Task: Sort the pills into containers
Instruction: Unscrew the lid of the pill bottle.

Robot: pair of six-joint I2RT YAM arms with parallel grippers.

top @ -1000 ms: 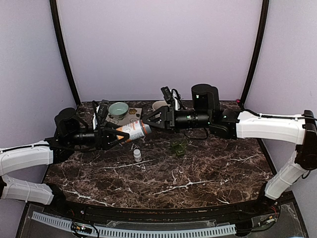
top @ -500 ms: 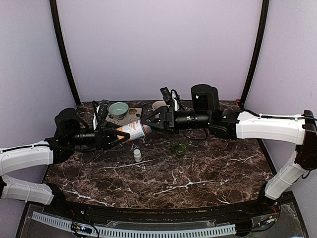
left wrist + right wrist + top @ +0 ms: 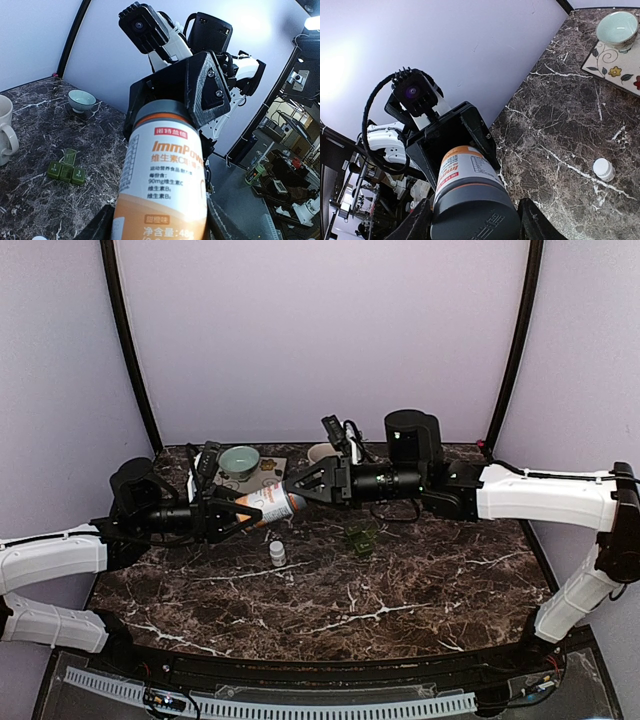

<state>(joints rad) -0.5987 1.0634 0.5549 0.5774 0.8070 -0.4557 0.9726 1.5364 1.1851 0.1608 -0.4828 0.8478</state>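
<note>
**Right claw edges onto the bottle cap; all else holds still**

The left claw (image 3: pixel 240 512) is clamped round the lower body of an orange-and-white pill bottle (image 3: pixel 268 506), holding it on its side above the table (image 3: pixel 400 590). Its fingers stand about halfway apart with the bottle filling the gap. That grip and the bottle's pose match the earlier frames.

The one change is on the other side. The right claw (image 3: pixel 290 487) has crept a little further left along the bottle. Its fingers now lie against both sides of the grey cap (image 3: pixel 472 220), partly open with the cap between them. In the right wrist view the cap sits snug between the two fingers.

The dark green pill box (image 3: pixel 360 539) lies flat on the table, to the right of the bottle's cap end and nearer the arm bases. It has not moved. In the left wrist view one of its lids appears flipped open.

A small white vial (image 3: pixel 277 554) stands upright on the table just on the near side of the bottle, where it stood before. Behind the bottle, a pale green bowl (image 3: pixel 240 458) rests on a flowered mat (image 3: pixel 270 468), and a cream mug (image 3: pixel 320 452) stands behind the cap end.
</note>
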